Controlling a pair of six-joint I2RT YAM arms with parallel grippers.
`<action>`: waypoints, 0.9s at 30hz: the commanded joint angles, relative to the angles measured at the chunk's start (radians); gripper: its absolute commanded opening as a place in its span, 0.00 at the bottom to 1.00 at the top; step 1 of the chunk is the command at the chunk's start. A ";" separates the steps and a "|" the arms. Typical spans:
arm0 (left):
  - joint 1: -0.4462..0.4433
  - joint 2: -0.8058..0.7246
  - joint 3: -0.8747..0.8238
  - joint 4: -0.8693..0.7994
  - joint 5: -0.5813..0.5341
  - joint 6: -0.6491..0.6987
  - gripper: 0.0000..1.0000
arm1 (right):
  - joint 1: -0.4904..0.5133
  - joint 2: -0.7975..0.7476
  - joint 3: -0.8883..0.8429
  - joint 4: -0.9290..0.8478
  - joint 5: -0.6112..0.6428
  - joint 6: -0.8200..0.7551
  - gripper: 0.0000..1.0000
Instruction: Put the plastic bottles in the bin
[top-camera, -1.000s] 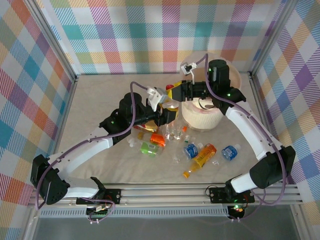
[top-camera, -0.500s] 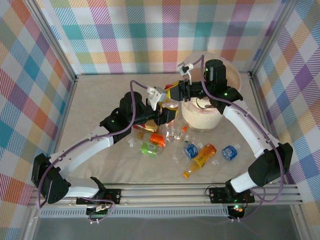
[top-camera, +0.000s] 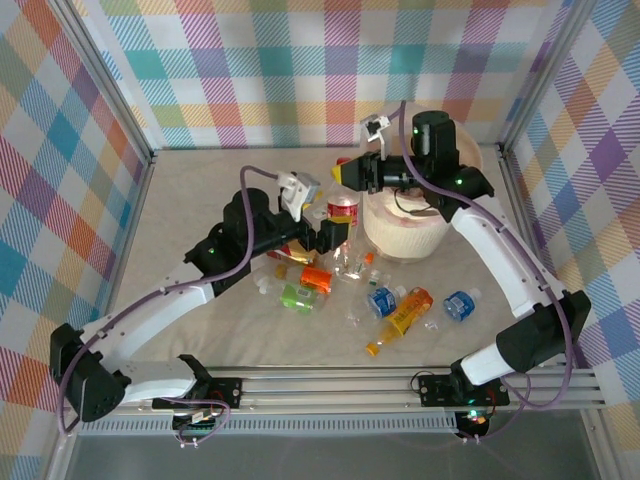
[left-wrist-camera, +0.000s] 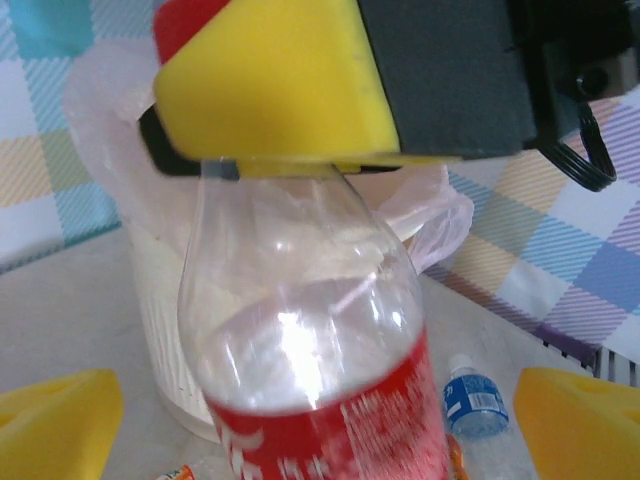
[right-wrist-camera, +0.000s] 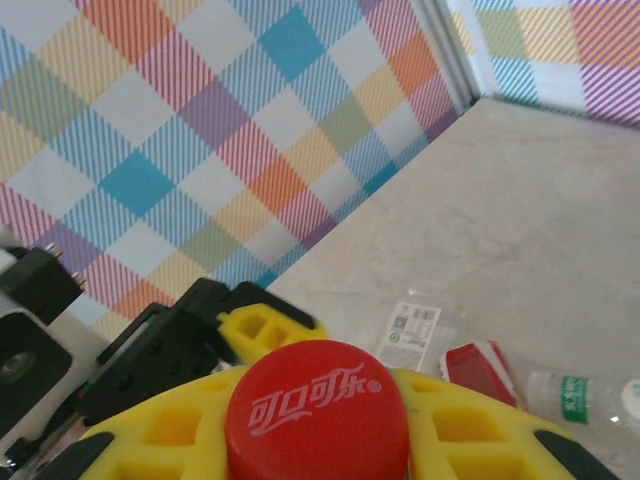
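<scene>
The right gripper (top-camera: 349, 172) is clamped on the neck of a clear plastic bottle with a red label and red screw cap (top-camera: 343, 210). In the right wrist view the cap sits between its yellow fingers. The bottle hangs upright just left of the large round cream-pink translucent plastic bin (top-camera: 398, 240), outside its rim. The left gripper (top-camera: 332, 237) stands wide open on that same side of the bin and holds nothing. Its yellow fingertips (left-wrist-camera: 55, 425) flank the bottle's lower body without touching it, as far as the left wrist view shows. The step in hand looks like carrying this bottle over the bin and dropping it in. To do that well, the right arm should rise enough for the hanging base to clear the rim and the thin liner draped over it. It should then sweep across until the whole bottle is above the bin's mouth before the fingers part. A hold on the neck alone lets the body swing, so a slow sweep is safer. The left arm should back away from the bin's side so the bottle does not brush its fingers. The small crushed bottles (top-camera: 380, 300) lie scattered on the beige table (top-camera: 200, 190) in front of the bin, near its base.
</scene>
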 joint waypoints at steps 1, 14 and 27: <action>0.000 -0.071 -0.041 0.012 -0.053 0.007 1.00 | 0.004 0.011 0.081 -0.046 0.084 -0.043 0.00; 0.001 -0.278 -0.195 -0.018 -0.397 -0.038 1.00 | -0.001 0.066 0.404 -0.152 0.495 -0.209 0.00; 0.003 -0.293 -0.200 -0.069 -0.536 -0.059 1.00 | -0.058 0.152 0.628 -0.132 0.776 -0.311 0.00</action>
